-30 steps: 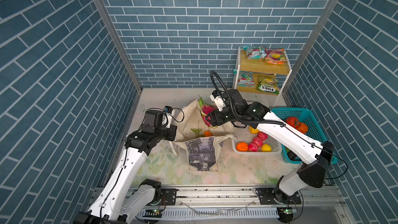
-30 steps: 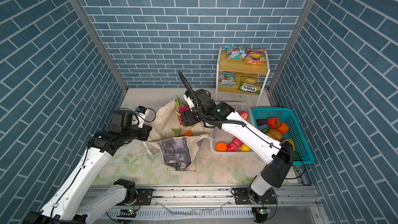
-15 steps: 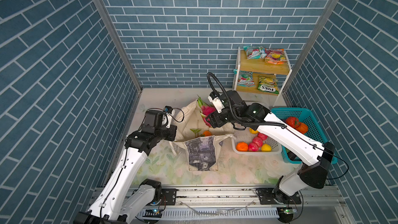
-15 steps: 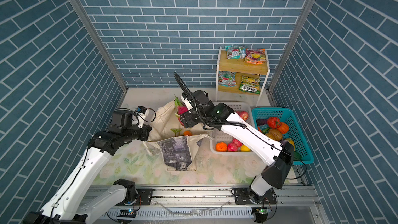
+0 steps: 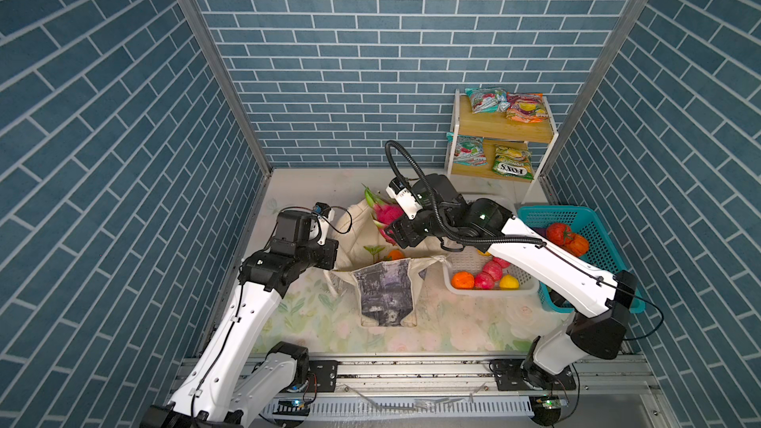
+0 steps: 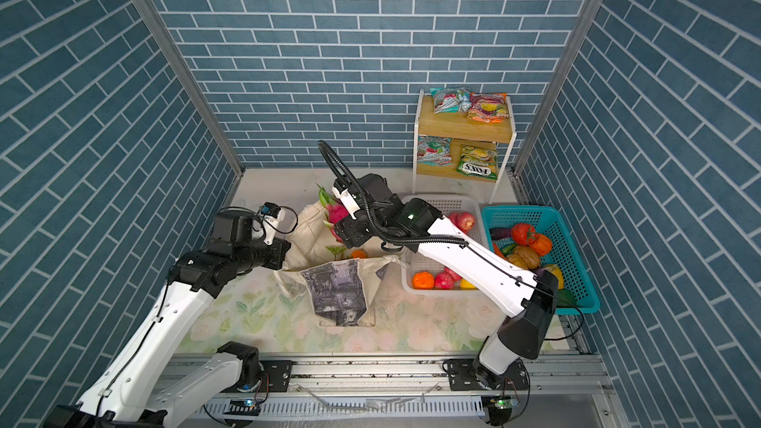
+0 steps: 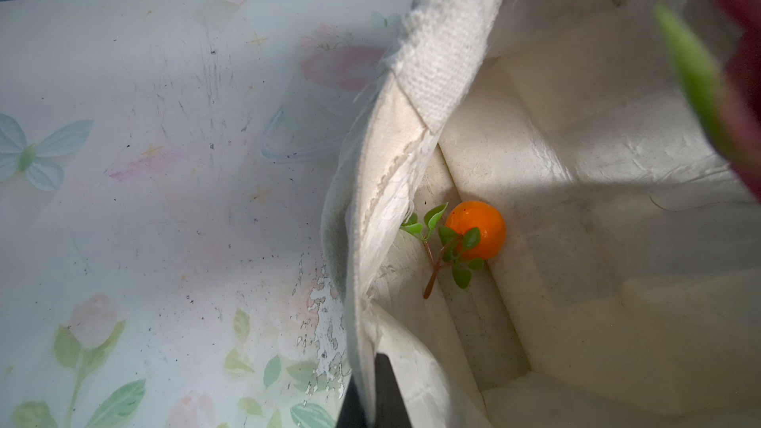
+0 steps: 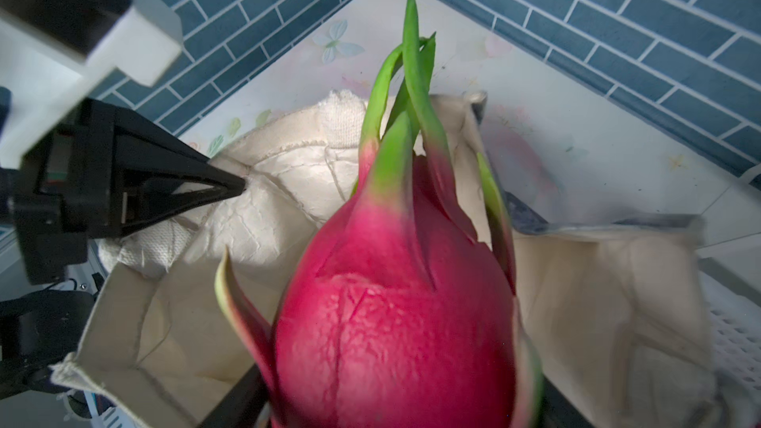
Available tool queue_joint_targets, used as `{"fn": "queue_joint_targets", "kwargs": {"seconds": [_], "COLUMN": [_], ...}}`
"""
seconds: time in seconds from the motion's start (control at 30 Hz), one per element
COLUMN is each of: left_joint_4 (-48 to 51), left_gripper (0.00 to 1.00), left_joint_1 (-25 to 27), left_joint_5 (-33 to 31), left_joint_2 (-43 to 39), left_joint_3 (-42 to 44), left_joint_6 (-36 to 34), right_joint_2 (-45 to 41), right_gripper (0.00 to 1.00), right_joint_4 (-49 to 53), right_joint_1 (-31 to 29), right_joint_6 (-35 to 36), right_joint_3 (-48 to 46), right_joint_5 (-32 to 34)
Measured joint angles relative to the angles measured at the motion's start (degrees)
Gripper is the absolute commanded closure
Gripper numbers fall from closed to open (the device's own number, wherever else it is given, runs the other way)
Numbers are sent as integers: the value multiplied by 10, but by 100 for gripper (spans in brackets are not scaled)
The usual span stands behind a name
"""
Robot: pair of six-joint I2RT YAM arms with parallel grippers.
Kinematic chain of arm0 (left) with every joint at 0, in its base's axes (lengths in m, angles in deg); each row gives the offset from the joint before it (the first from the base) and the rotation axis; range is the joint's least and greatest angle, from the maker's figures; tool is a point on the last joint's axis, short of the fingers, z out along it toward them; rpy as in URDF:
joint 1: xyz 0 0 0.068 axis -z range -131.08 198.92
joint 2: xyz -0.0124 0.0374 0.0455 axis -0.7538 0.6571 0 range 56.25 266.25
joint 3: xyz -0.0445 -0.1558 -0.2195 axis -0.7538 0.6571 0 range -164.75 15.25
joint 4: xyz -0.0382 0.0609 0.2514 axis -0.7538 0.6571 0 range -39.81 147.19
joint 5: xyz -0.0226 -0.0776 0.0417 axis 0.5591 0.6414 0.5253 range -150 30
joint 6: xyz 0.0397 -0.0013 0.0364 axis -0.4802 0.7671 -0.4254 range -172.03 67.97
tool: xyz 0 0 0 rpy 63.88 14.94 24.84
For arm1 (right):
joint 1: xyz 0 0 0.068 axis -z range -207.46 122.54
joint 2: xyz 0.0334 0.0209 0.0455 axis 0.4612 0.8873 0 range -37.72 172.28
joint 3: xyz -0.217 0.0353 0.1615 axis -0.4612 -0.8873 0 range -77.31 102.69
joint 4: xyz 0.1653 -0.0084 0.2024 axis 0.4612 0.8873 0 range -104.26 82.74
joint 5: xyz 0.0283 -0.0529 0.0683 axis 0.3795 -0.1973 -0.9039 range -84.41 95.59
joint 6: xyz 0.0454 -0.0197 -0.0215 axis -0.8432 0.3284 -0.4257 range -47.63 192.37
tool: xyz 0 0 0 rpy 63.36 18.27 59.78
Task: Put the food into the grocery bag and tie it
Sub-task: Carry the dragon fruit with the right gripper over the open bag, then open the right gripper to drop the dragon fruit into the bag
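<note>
L gripper (image 8: 241, 189) pinching grocery bag (image 5: 385, 294) rim, clear via both wrist cams. R gripper (image 5: 391, 231) clamped on dragon fruit (image 5: 385, 216) above bag mouth. L wrist cam: orange (image 7: 475, 229) on bag floor

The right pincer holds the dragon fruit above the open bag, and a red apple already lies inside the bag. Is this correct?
Not quite. The fruit lying inside the grocery bag is an orange, not a red apple; the left wrist view shows it. The right pincer does hold the dragon fruit above the open bag.
</note>
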Motion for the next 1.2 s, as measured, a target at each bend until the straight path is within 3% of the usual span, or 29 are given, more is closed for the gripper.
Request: {"fn": "queue_joint_targets", "kwargs": {"seconds": [0.9, 1.2], "left_joint_4": [0, 0], "left_gripper": [100, 100], "left_joint_1": [0, 0], "left_joint_5": [4, 4], "left_joint_2": [-3, -4], "left_joint_3": [0, 1], "left_joint_6": [0, 0], "right_joint_2": [109, 141], "right_gripper": [34, 25], "right_joint_4": [100, 79], "right_joint_1": [-1, -2], "right_joint_6": [-1, -2], "right_joint_3": [-7, -11], "right_joint_5": [-71, -77]}}
